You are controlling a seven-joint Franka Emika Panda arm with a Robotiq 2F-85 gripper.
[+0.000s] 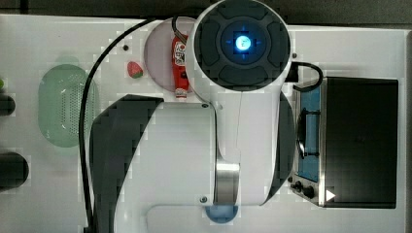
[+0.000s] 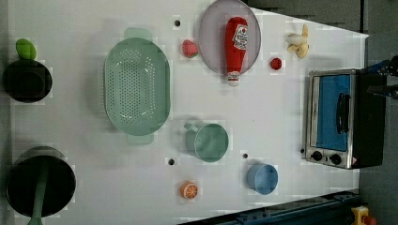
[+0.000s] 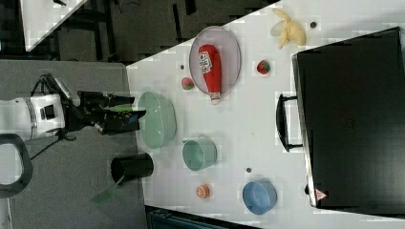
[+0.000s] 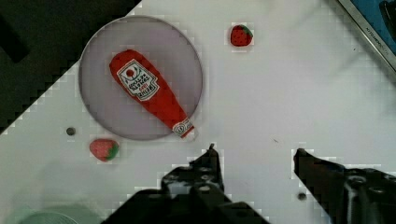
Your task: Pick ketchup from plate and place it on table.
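Red and slim, the ketchup [image 4: 150, 94] lies on its side on the plate [image 4: 100, 107] in the upper left of the wrist view, its white cap tip reaching just past the plate's rim onto the table [image 4: 289, 93]. In the left view the ketchup [image 2: 235, 47] sits near the top centre of the frame, lengthwise on the pale lilac-grey plate [image 2: 211, 42], cap pointing down the picture. In the right view the ketchup [image 3: 210, 70] and plate [image 3: 230, 52] are in the upper middle.

The gripper [image 4: 254, 156] shows at the lower edge of the wrist view, its two black fingers [image 4: 211, 161] standing apart with bare table between them and nothing held; it is high above the table, well away from the ketchup. In the right view the gripper [image 3: 136, 119] is at the left of the frame, beside the green basket [image 3: 157, 119].

Two strawberries [image 2: 189, 48] flank the plate in the left view, one on each side. A banana [image 2: 298, 41] lies toward the left view's upper right, above a toaster oven [image 2: 338, 117] with a blue door. A green cup [image 2: 210, 142], a blue cup [image 2: 263, 178] and an orange slice [image 2: 188, 189] sit lower in that frame, well apart from the plate. In the top view the arm [image 1: 243, 97] covers the centre, with the ketchup [image 1: 180, 68] just left of it.
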